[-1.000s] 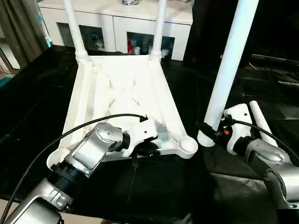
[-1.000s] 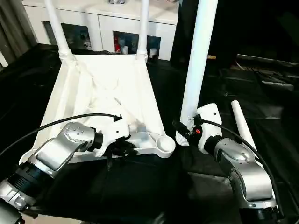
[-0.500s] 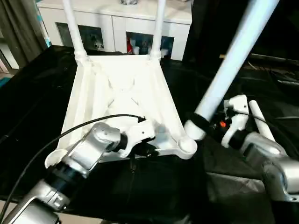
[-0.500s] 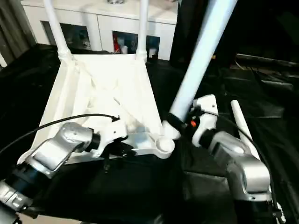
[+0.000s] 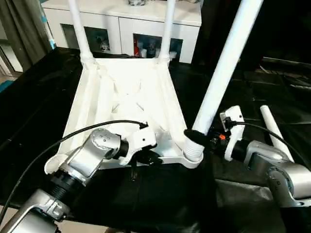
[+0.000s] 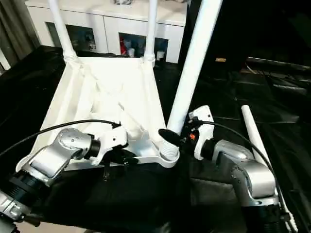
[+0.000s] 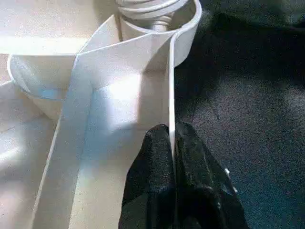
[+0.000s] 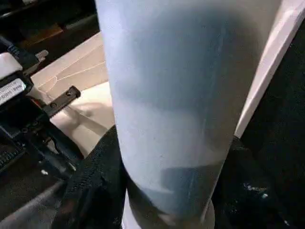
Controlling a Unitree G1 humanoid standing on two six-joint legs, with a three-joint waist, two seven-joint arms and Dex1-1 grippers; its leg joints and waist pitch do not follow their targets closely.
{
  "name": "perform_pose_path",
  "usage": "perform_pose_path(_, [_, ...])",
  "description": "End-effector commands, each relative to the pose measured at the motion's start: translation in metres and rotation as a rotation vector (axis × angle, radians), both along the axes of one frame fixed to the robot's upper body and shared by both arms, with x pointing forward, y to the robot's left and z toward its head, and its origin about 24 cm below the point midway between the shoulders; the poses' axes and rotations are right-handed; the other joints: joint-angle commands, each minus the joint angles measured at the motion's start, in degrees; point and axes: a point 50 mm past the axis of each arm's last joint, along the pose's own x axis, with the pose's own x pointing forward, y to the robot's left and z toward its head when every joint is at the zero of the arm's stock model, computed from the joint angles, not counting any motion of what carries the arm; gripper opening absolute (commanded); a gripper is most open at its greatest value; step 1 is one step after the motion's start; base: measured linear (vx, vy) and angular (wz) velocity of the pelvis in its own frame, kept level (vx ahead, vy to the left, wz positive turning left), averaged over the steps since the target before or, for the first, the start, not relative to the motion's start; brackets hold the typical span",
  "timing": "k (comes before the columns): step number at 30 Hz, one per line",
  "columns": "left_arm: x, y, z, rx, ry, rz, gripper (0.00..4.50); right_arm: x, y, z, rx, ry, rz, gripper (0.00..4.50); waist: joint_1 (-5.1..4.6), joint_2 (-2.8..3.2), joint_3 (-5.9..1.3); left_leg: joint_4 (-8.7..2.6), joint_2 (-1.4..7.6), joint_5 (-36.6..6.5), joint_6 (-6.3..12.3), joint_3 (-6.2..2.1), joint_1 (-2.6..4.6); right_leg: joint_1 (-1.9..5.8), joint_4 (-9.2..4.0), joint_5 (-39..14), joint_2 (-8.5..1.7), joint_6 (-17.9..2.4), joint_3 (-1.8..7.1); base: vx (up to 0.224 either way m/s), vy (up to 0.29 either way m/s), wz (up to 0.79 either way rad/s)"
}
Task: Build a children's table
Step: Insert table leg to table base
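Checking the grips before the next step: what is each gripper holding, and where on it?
Left gripper pinches the tabletop's near edge wall. Right gripper clasps a leg near its base, at the corner socket.

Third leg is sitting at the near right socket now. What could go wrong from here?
1. The leg leans in the near right corner socket instead of standing straight like the two far legs, so it may jam or seat crooked.
2. The left gripper pinches just the thin rim of the tabletop; pushing the leg in might slip or shift the top.
3. The right gripper holds the leg very low, so the long upper part could swing.
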Motion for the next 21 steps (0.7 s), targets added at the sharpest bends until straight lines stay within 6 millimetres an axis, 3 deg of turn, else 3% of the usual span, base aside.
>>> perform_pose_path(1, [0.005, 0.000, 0.006, -0.053, -0.018, 0.015, 0.00, -0.004, 0.000, -0.002, -0.015, 0.026, 0.026, 1.91, 0.16, -0.52, -3.70, -4.37, 3.40, -12.59, -1.24, -1.74, 1.39, 1.74, -5.33, -16.52, -4.68, -9.39, 3.14, 0.000, 0.000, 0.00])
perform_pose_path(6, [0.006, -0.002, 0.007, -0.062, -0.021, 0.012, 0.00, -0.004, -0.002, -0.005, -0.017, 0.038, 0.027, 1.91, 0.17, -0.48, -3.65, -4.42, 3.47, -13.53, -1.59, -1.83, 1.40, 1.60, -5.52, -18.38, -4.84, -9.18, 3.13, 0.000, 0.000, 0.00])
perform_pose_path(14, [0.007, -0.002, 0.006, -0.060, -0.027, 0.009, 0.00, 0.004, -0.003, -0.018, -0.030, 0.039, -0.028, 1.91, 0.05, -0.55, -3.73, -4.40, 3.45, -13.27, -1.61, -1.79, 1.38, 1.54, -5.38, -17.21, -4.85, -9.85, 3.11, 0.000, 0.000, 0.00])
perform_pose_path(21, [0.008, -0.002, 0.008, -0.064, -0.033, 0.010, 0.00, 0.001, -0.009, -0.028, 0.030, 0.045, -0.055, 1.91, 0.00, -0.50, -3.48, -4.58, 3.55, -16.14, -1.97, -1.97, 1.58, 1.31, -5.96, -21.85, -5.03, -8.71, 3.14, 0.000, 0.000, 0.00])
